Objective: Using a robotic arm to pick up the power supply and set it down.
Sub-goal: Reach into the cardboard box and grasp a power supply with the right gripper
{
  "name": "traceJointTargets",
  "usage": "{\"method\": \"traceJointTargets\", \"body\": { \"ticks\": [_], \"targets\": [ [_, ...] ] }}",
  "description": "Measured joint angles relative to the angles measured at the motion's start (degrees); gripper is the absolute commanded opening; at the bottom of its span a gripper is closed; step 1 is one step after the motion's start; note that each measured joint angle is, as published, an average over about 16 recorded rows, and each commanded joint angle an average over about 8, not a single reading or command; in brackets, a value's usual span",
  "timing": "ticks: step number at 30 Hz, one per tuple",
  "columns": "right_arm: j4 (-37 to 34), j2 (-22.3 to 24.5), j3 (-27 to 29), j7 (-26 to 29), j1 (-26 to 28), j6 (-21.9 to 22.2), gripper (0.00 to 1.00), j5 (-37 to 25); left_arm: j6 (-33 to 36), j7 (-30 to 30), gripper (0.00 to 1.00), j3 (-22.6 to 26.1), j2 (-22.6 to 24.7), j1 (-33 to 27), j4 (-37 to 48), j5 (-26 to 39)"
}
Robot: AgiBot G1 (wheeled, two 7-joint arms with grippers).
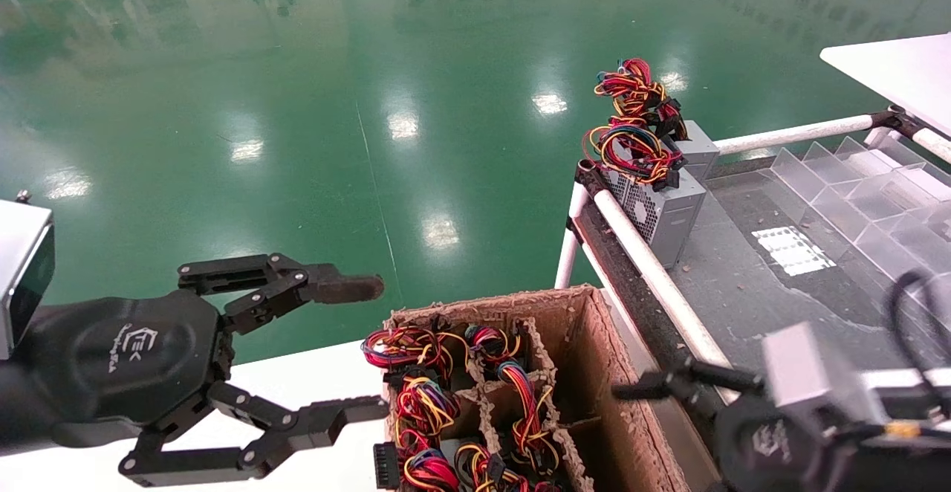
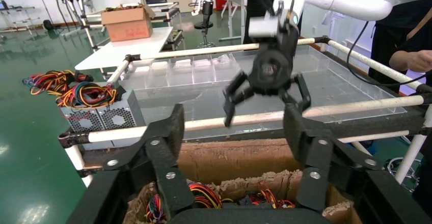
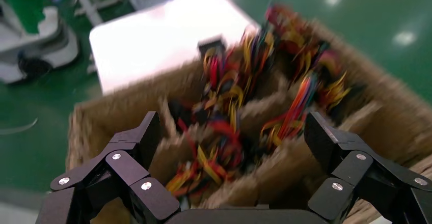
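A brown cardboard box with cardboard dividers [image 1: 587, 373] sits at the near centre, its cells packed with silver-grey metal power supplies whose red, yellow, orange and black wire bundles [image 1: 416, 395] stick up out of the compartments; the metal bodies themselves are mostly hidden under the wiring. Two more grey perforated power supply units [image 1: 661, 213] stand on the far left corner of the dark conveyor-like bench framed by white tubes [image 1: 735, 284], to the right of the box. The black right gripper with linked fingers [image 3: 232, 147] hangs above the right side of the box, its fingers spread wide and holding nothing, the wire bundles showing between them in its own wrist view. The black left gripper with the white TEK logo on its palm [image 1: 356, 347] waits at the near left beside the box, over a white table [image 1: 312, 380], fingers likewise spread and empty. This looks like the approach step: nothing is grasped yet. The next move probably calls for the right gripper to descend into one cell, straddle a unit's metal body rather than its loose wires, and close firmly before lifting clear of the dividers toward the bench.
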Motion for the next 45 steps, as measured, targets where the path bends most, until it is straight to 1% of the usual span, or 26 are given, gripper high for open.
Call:
{"method": "traceJointTargets", "body": {
  "ticks": [5, 10, 20, 21, 23, 25, 28, 29, 30, 32, 34, 45],
  "targets": [
    [-1.89, -2.34, -3.25, -0.42, 2.08, -0.83, 1.00, -4.35, -0.01, 0.01, 1.00, 0.02, -0.01, -0.01, 0.00, -0.01],
    [-4.14, -4.93, -6.01, -2.20, 3.98, -0.98, 1.00, -7.87, -0.02, 0.02, 1.00, 0.04, -0.02, -0.01, 0.00, -0.03],
    [-9.04, -9.75, -9.26, -6.94, 6.61, -0.48, 0.99, -11.40, -0.04, 0.04, 1.00, 0.09, -0.04, -0.02, 0.00, -0.06],
    [-9.53, -10.19, -9.47, -7.34, 6.78, -0.44, 0.96, -11.55, -0.04, 0.05, 1.00, 0.09, -0.04, -0.02, 0.00, -0.06],
    [-10.53, -11.05, -9.85, -8.04, 7.07, -0.41, 0.81, -11.74, -0.04, 0.05, 1.00, 0.10, -0.04, -0.02, 0.00, -0.07],
    [-11.59, -11.86, -10.21, -8.66, 7.31, -0.45, 0.59, -11.78, -0.05, 0.05, 1.00, 0.11, -0.04, -0.02, 0.00, -0.07],
    [-13.18, -12.97, -10.72, -9.55, 7.61, -0.59, 0.23, -11.71, -0.05, 0.06, 1.00, 0.12, -0.05, -0.03, 0.00, -0.08],
    [-13.70, -13.30, -10.90, -9.82, 7.70, -0.65, 0.13, -11.66, -0.05, 0.06, 1.00, 0.12, -0.05, -0.03, 0.00, -0.08],
    [-14.22, -13.63, -11.10, -10.08, 7.79, -0.72, 0.08, -11.61, -0.05, 0.06, 1.00, 0.13, -0.05, -0.03, 0.00, -0.09],
    [-15.21, -14.21, -11.52, -10.57, 7.97, -0.87, 0.02, -11.51, -0.06, 0.07, 1.00, 0.14, -0.06, -0.03, 0.00, -0.09],
    [-16.14, -14.73, -11.98, -11.05, 8.16, -1.01, 0.00, -11.42, -0.06, 0.07, 1.00, 0.14, -0.06, -0.03, 0.00, -0.10],
    [-19.95, -16.31, -14.93, -13.58, 9.39, -1.44, 0.00, -11.15, -0.08, 0.09, 1.00, 0.19, -0.08, -0.04, 0.00, -0.13]
  ]
}}
